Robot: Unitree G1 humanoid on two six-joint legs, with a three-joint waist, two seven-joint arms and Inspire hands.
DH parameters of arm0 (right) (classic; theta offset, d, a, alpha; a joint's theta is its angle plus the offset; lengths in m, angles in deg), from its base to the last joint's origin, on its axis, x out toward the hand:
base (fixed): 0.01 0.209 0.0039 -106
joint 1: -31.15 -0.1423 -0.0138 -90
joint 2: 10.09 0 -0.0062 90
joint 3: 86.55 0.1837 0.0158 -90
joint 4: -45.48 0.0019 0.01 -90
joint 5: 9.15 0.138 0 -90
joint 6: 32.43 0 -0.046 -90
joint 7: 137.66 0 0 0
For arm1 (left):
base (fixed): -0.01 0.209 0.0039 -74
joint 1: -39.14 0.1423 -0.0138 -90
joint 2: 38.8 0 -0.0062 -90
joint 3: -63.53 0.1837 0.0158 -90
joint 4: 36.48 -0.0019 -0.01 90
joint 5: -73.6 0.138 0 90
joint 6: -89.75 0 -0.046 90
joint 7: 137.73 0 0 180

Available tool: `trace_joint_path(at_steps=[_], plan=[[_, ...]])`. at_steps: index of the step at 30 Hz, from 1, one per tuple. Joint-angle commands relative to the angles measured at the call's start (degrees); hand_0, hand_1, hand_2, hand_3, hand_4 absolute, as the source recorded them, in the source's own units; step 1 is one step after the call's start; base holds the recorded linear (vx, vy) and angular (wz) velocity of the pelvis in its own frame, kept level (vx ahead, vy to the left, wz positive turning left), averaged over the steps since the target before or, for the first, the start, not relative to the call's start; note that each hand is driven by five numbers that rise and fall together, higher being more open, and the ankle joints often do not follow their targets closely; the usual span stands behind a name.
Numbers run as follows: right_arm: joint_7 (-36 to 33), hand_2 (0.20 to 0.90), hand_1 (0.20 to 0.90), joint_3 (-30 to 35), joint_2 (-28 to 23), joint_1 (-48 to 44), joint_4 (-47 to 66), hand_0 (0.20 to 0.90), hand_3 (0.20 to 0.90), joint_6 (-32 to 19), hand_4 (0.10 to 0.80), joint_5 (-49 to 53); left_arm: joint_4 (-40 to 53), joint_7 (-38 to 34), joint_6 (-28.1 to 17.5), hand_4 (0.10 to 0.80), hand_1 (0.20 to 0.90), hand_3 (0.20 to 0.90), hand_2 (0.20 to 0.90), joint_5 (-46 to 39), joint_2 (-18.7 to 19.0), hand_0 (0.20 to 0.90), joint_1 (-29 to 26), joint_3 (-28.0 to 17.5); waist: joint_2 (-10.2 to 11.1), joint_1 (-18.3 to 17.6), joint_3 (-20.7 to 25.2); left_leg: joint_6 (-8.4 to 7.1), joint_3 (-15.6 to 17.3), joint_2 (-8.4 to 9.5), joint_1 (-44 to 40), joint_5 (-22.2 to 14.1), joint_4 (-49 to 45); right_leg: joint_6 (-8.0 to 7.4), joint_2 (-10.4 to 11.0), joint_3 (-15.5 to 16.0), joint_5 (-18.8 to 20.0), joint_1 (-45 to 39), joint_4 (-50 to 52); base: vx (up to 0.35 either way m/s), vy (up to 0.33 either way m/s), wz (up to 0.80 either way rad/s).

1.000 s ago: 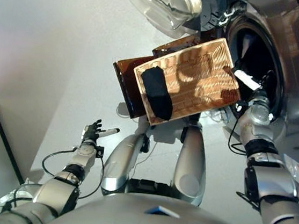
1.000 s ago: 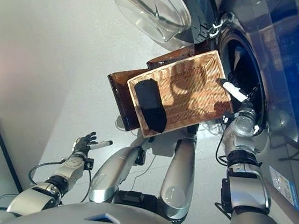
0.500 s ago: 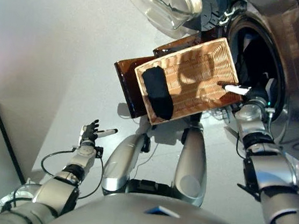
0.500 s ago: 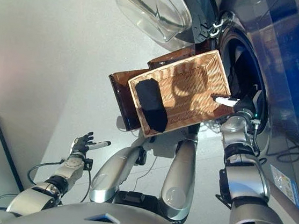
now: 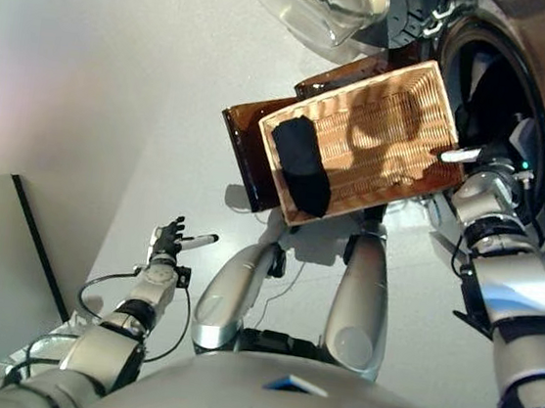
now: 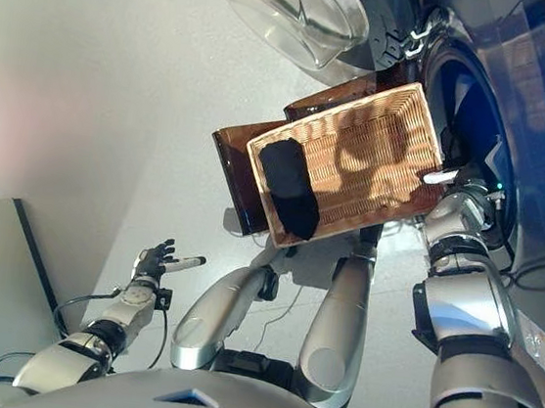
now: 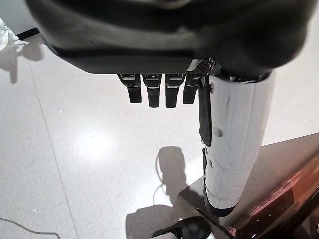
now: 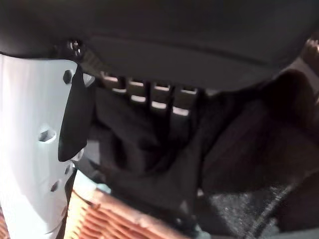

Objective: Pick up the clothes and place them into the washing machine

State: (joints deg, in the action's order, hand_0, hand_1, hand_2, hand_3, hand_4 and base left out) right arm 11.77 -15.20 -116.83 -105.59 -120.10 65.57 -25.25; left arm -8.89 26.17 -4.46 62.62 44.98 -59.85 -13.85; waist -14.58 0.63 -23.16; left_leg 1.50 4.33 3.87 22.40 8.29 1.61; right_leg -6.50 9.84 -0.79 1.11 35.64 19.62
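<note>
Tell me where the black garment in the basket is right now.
The black garment lies inside the wicker basket at its left end, far from the washing machine on the right.

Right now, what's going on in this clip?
The robot is loading laundry. Its right hand is at the washing machine opening beside the wicker basket, fingers spread open by a dark garment, seen in its wrist view. One dark cloth lies in the basket. The left hand hangs open over the floor.

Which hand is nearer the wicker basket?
Right. The right hand is at the wicker basket's end by the washing machine opening; the left hand hangs open, apart, over floor.
</note>
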Motion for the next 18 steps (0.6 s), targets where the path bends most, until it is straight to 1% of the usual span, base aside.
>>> trace_joint_path(at_steps=[1, 2, 4, 5, 7, 8, 9, 13, 18], plan=[[1.13, 0.9, 0.9, -6.16, -5.82, -1.99, -3.76, 0.9, 0.9, 5.44, 0.8, -9.74, -2.21, -1.86, -0.4, 0.8, 0.9, 0.9, 0.9, -0.18, 2.7, 0.9, 0.2, 1.18, 1.11, -0.06, 0.61, -5.56, 0.27, 1.17, -0.61, -3.55, -4.02, -0.59, 0.18, 0.27, 4.43, -5.07, -7.58, 0.0, 0.0, 0.0], [1.13, 0.9, 0.9, -6.18, -5.82, -2.03, -3.77, 0.9, 0.9, 5.44, 0.8, -9.73, -2.21, -1.86, -0.4, 0.8, 0.9, 0.9, 0.9, -0.18, 2.7, 0.9, 0.18, 1.16, 1.12, -0.01, 0.73, -5.55, 0.31, 1.16, -0.44, -3.45, -4.0, -0.6, 0.16, 0.23, 4.62, -4.94, -7.74, 0.0, 0.0, 0.0], [3.89, 0.9, 0.9, -10.43, -6.15, -2.84, -7.14, 0.9, 0.9, 7.81, 0.8, -17.16, -2.09, -1.27, -0.44, 0.8, 0.9, 0.9, 0.9, -0.06, 2.52, 0.9, -0.14, 2.41, 0.38, 0.2, 0.84, -5.41, 0.12, 1.57, -0.27, -3.86, -4.55, -0.62, 0.62, 0.1, 4.45, -4.69, -7.14, 0.0, 0.0, 0.0], [3.89, 0.9, 0.9, -10.45, -6.15, -2.87, -7.15, 0.9, 0.9, 7.81, 0.8, -17.16, -2.09, -1.27, -0.44, 0.8, 0.9, 0.9, 0.9, -0.06, 2.51, 0.9, -0.16, 2.39, 0.38, 0.26, 0.96, -5.4, 0.17, 1.56, -0.1, -3.77, -4.53, -0.62, 0.6, 0.06, 4.63, -4.56, -7.29, -0.016, 0.032, 0.01], [6.57, 0.9, 0.9, -13.24, -6.62, -3.09, -8.76, 0.9, 0.9, 8.78, 0.8, -22.03, -1.83, -0.77, -0.57, 0.8, 0.9, 0.9, 0.9, -0.22, 2.32, 0.9, -0.48, 3.21, -0.25, 0.31, 0.71, -5.35, 0.18, 1.89, 0.0, -3.93, -4.8, -0.66, 0.87, -0.13, 4.48, -4.29, -6.9, -0.011, 0.023, 0.0], [8.86, 0.9, 0.9, -15.62, -7.6, -3.99, -9.89, 0.9, 0.9, 9.16, 0.8, -25.4, -1.51, -0.25, -0.64, 0.8, 0.9, 0.9, 0.9, -0.5, 2.36, 0.9, -0.51, 3.57, -0.89, 0.53, 0.63, -5.37, 0.33, 2.02, 0.22, -3.9, -4.85, -0.66, 1.07, -0.27, 4.51, -3.82, -6.7, -0.018, 0.032, -0.01], [8.87, 0.9, 0.9, -15.64, -7.6, -4.02, -9.9, 0.9, 0.9, 9.15, 0.8, -25.4, -1.52, -0.24, -0.64, 0.8, 0.9, 0.9, 0.9, -0.5, 2.35, 0.9, -0.53, 3.56, -0.88, 0.62, 0.77, -5.36, 0.4, 2.0, 0.4, -3.82, -4.83, -0.66, 1.04, -0.33, 4.7, -3.68, -6.87, 0.0, 0.0, 0.0], [12.32, 0.9, 0.9, -19.53, -9.4, -5.69, -10.51, 0.9, 0.9, 9.35, 0.8, -29.87, -1.3, 0.64, -0.71, 0.8, 0.9, 0.9, 0.9, -1.48, 2.58, 0.9, -0.17, 3.52, -1.67, 0.81, 0.43, -5.58, 0.57, 2.14, 0.44, -3.42, -4.54, -0.59, 1.23, -0.44, 4.42, -3.29, -6.31, 0.0, 0.0, 0.0], [14.19, 0.9, 0.9, -24.16, -12.46, -9.97, -8.57, 0.9, 0.9, 9.61, 0.8, -33.02, -1.71, 0.79, -0.37, 0.8, 0.9, 0.9, 0.9, -2.09, 3.27, 0.9, -0.02, 2.67, -1.43, 0.52, 0.23, -5.95, 0.99, 2.04, 1.11, -2.72, -3.93, -0.43, 0.72, -0.89, 4.82, -2.18, -6.31, -0.006, -0.001, 0.01]])
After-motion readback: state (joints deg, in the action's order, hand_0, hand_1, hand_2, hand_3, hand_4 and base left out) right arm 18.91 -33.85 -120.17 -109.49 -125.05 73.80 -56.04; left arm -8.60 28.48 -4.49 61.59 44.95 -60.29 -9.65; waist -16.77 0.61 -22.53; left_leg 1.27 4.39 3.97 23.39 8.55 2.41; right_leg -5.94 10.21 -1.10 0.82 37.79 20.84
